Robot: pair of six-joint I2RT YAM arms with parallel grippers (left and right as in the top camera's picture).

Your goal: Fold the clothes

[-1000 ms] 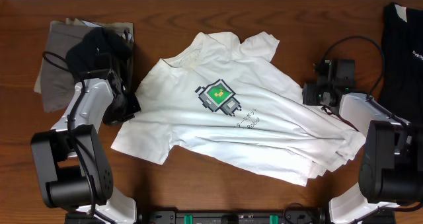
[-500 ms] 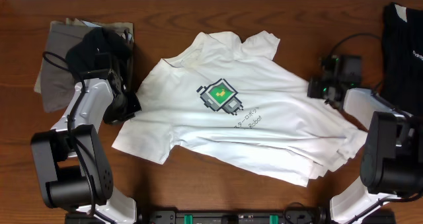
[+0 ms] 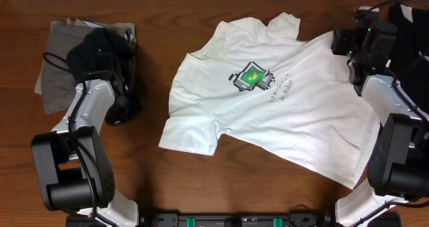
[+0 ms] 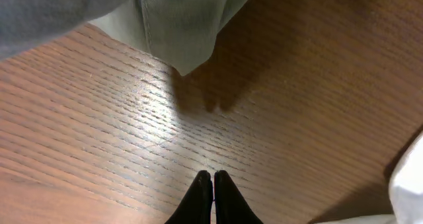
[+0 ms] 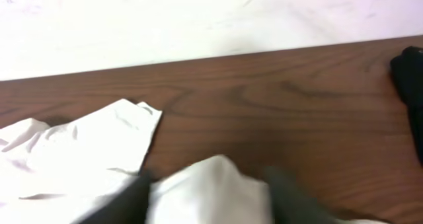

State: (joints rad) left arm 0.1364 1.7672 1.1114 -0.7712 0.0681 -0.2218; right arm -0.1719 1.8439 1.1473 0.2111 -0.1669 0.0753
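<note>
Moved: right pincer [image 3: 343, 43] has swung from beside the shirt's middle out to the far right corner. It has dragged the white short-sleeved cotton T-shirt [image 3: 268, 120] rightward and pulled it flatter, and the bunched folds at the hem are gone. The left pincer [image 3: 124, 112] has kept its place.
Right pincer: opening around a fold of the white T-shirt. In the wrist view the cloth bulges pale between its blurred dark fingers [image 5: 297, 194].
Left pincer: black fingertips pressed together, holding nothing, over bare wood.
White T-shirt: lies front up and spreads from the right pincer toward the left pincer and the near edge. Its nearest sleeve stops short of the left pincer, with bare wood between them.
Print: a green pixel-robot print [image 3: 251, 75] with dark lettering [image 3: 281, 93] just beside it. It lies between the two pincers, nearer the right one.
Grey-olive folded garment [image 3: 57, 73]: beyond the left pincer on its outer side. In the wrist view a corner shows ahead of the fingertips, not touching them.
Small black bundled garment [image 3: 100, 46]: lies on the grey-olive one, beyond the left pincer.
Large black garment with pale lettering [image 3: 410, 59]: just outside the right pincer. Whether they touch cannot be told.
Surface: dark brown wooden surface [image 3: 201, 187] carries everything.
</note>
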